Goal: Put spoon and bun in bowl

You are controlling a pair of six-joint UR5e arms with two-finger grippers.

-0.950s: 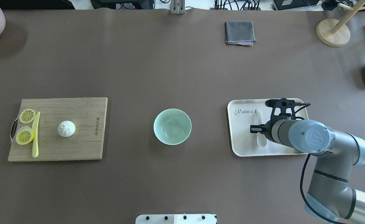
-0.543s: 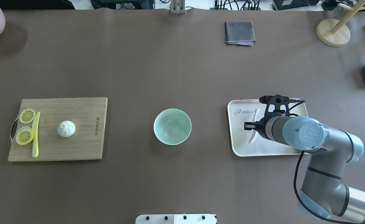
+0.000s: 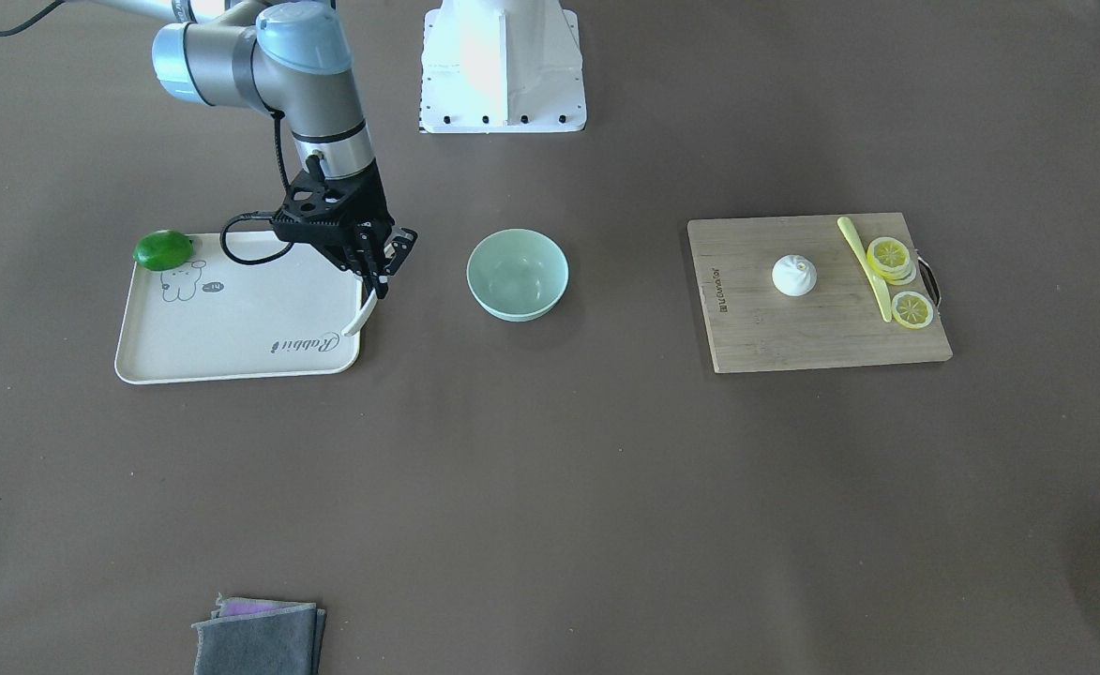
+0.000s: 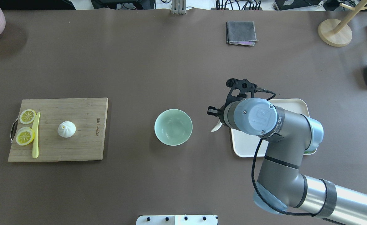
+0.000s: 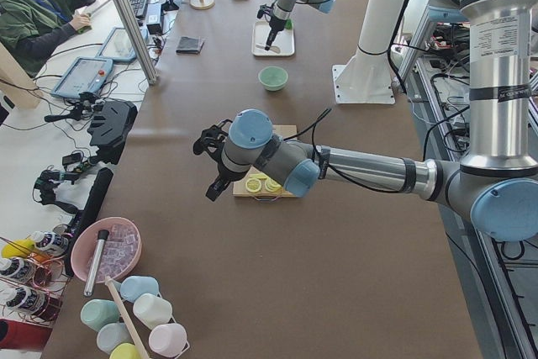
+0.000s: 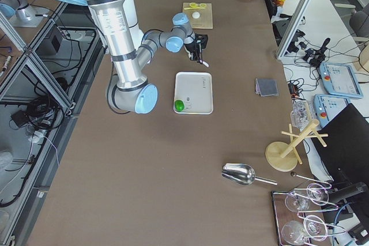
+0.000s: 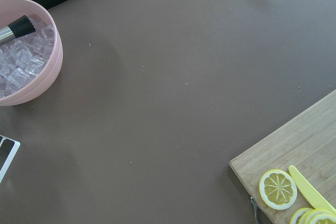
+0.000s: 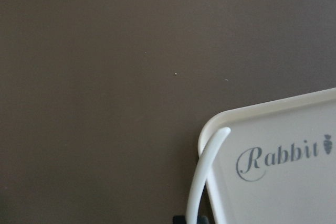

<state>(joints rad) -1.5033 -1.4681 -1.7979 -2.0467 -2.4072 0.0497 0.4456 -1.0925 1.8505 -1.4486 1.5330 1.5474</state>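
**A:** What stands between the right gripper (image 3: pixel 377 270) and the bowl (image 4: pixel 173 127)?

**B:** Only bare table (image 4: pixel 203 147). The gripper hangs at the tray (image 3: pixel 231 370)'s left edge, its fingers clamped on the spoon (image 3: pixel 360 317), which dangles below. Nothing is in that path.

**A:** And left of the bowl?

**B:** Another open stretch of table, then the cutting board (image 4: pixel 86 147). The bun (image 4: pixel 66 129) sits alone mid-board with room on every side. The knife (image 4: pixel 35 135) and lemon slices (image 4: pixel 25 136) crowd the board's left end, apart from it.

**A:** Anything overhead?

**B:** The right arm (image 4: pixel 264 125) covers much of the tray. The left arm (image 5: pixel 277 157) hovers raised near the board's left end, seen only in the exterior left view.
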